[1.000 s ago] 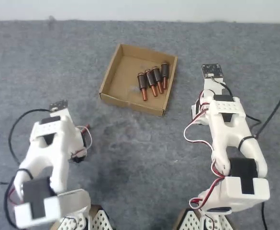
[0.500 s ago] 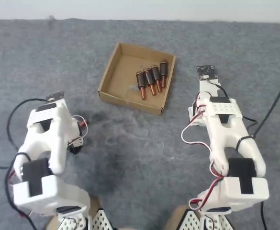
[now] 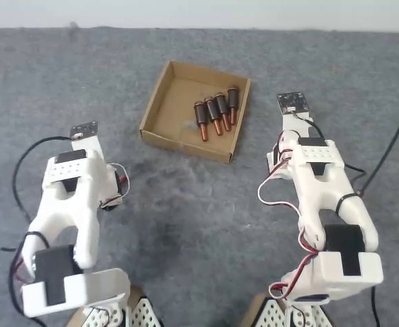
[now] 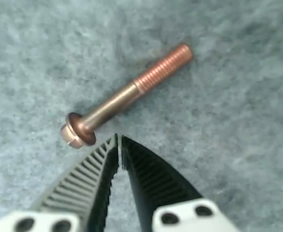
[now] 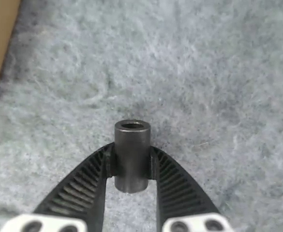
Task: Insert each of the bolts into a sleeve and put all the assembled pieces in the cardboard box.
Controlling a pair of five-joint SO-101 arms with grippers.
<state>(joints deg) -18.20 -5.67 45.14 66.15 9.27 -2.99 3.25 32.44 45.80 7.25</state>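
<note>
We find the cardboard box (image 3: 185, 144) at upper centre of the high view on the grey table (image 3: 192, 225). Four assembled pieces (image 3: 217, 114) lie side by side in its right half, so we judge that portion done. One pairing is left: the right pincer (image 5: 131, 155) clamps a sleeve (image 5: 131, 140), and the left pincer (image 4: 119, 145), all but closed and empty, sits just beside a loose bolt (image 4: 126, 96) lying on the table. We can read no brand, label or writing.
</note>
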